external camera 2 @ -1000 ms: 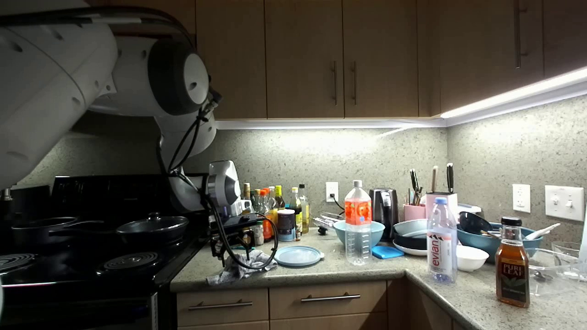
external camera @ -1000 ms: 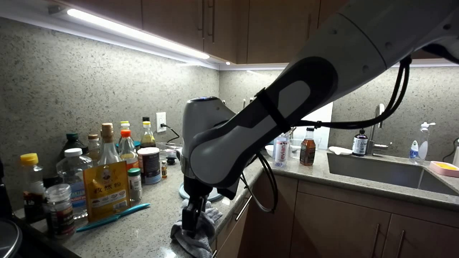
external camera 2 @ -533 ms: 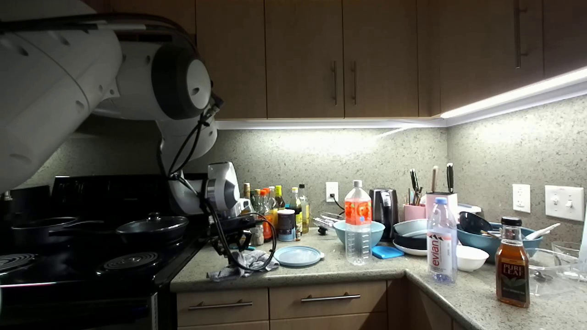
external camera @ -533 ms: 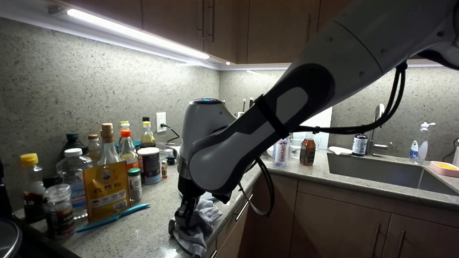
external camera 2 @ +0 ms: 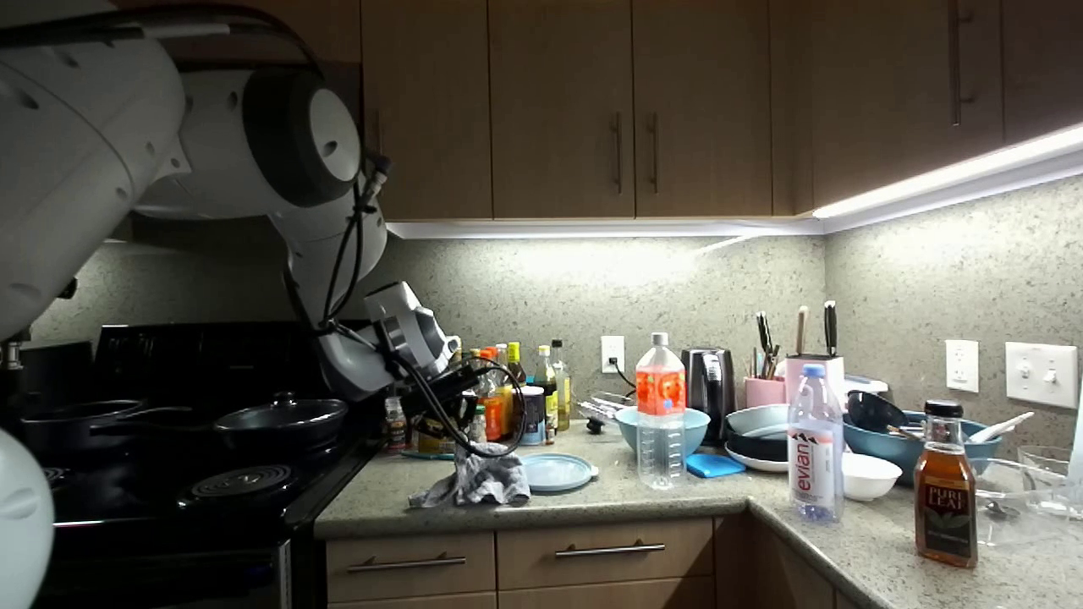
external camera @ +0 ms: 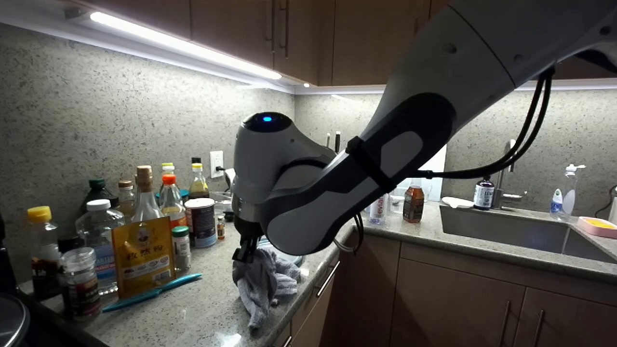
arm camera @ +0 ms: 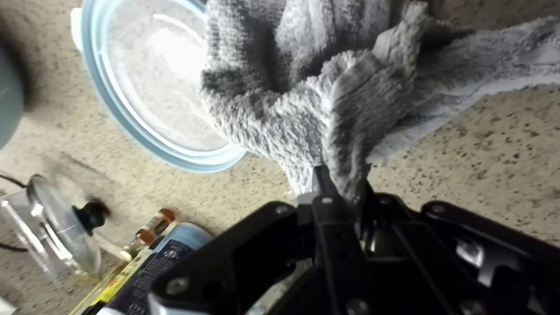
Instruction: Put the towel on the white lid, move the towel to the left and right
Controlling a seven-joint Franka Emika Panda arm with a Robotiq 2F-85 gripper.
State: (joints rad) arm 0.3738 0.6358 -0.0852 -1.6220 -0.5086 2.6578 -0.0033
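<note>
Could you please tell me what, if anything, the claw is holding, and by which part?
The claw holds the gray towel by a bunched upper fold, the rest draping below.

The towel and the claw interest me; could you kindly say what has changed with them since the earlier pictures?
The claw has risen and moved toward the lid, drawing part of the towel up; in an exterior view the towel has shifted right and now hides the lid's left edge. The towel is now pinched in the claw; whether it was gripped earlier is unclear. The lid and Evian bottle stayed put.
</note>
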